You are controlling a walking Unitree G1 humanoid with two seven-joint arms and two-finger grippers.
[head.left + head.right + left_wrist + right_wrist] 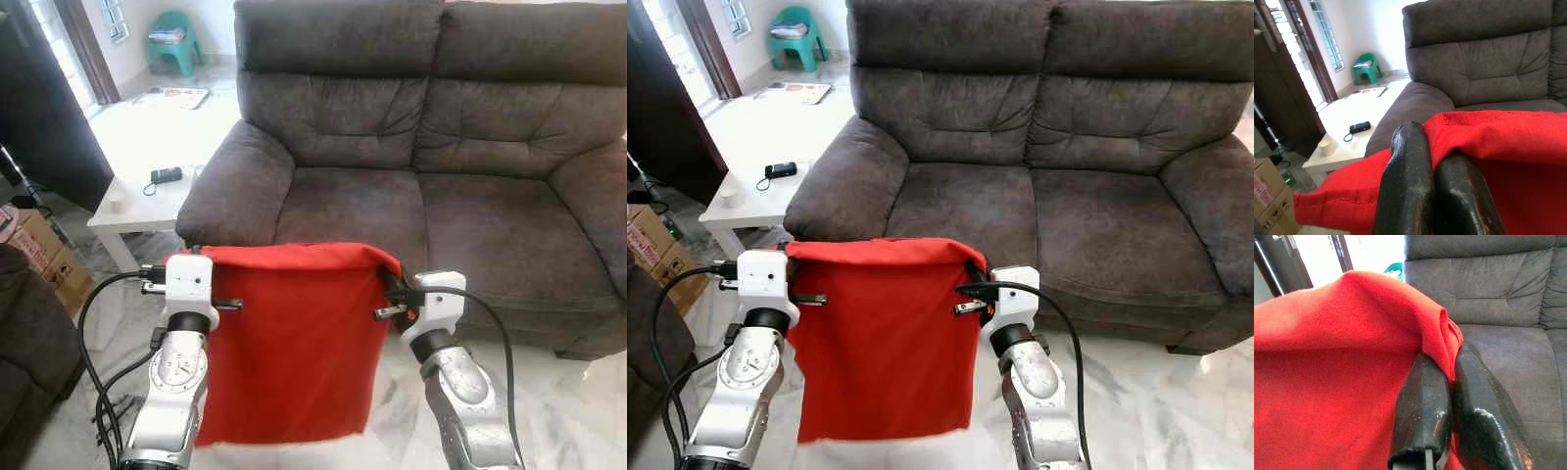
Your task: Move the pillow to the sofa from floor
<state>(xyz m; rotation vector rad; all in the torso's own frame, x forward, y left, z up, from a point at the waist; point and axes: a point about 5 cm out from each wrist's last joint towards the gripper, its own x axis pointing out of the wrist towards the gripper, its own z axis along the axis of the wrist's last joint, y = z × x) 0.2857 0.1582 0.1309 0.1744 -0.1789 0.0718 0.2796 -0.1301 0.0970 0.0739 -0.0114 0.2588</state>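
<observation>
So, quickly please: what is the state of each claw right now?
Left claw: shut on the top left corner of the red pillow.
Right claw: shut on the pillow's top right corner.

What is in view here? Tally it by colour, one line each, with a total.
Red: 1, the pillow, pinched by left gripper and right gripper
Grey: 2, the sofa and another seat at the left edge
White: 1, the side table
Green: 1, the stool
Total: 5

I get bright daylight from the windows (1327, 39) left of the sofa (431, 147); it blows out the white table (147, 147) beside the sofa arm; the sofa stays evenly lit and sharp; both wrist views blur the near fingers (1405, 186)
</observation>
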